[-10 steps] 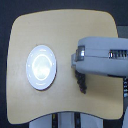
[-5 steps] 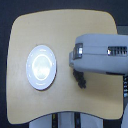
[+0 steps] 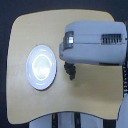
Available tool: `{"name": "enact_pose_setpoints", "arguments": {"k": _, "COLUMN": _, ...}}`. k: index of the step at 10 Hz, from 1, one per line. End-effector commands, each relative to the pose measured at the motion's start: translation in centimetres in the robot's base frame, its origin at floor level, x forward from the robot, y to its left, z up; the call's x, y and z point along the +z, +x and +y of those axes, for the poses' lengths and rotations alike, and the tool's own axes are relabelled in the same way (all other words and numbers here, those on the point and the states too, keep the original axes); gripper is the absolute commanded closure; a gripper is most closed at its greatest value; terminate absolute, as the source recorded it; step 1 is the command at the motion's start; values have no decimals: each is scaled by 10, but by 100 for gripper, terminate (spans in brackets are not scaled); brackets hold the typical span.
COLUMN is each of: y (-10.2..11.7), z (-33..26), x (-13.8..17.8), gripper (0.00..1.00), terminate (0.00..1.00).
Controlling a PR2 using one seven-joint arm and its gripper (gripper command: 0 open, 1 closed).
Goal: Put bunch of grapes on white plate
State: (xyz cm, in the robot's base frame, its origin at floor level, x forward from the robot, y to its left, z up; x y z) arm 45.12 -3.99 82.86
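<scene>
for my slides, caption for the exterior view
PR2 gripper with grapes beside an empty white plate.

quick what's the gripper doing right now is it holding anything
Gripper: mostly hidden under the arm; dark bunch of grapes shows right there, but grip cannot be told.

- I see a tan wooden table [image 3: 90,100] from above, against a dark floor.
- A round white plate [image 3: 41,67] sits empty on the exterior view's left part of the table.
- My robot's bulky grey arm [image 3: 95,42] reaches in from the right.
- Beneath its end hangs a dark gripper [image 3: 69,70], blurred; the bunch of grapes cannot be told apart from it.
</scene>
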Motion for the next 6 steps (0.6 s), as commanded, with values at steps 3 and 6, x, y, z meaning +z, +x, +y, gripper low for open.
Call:
{"name": "enact_pose_setpoints", "arguments": {"k": 3, "y": -24, "z": 141, "x": 22, "gripper": 100, "terminate": 0}}
{"name": "enact_pose_setpoints", "arguments": {"k": 6, "y": -36, "z": 192, "x": 0, "gripper": 100, "terminate": 0}}
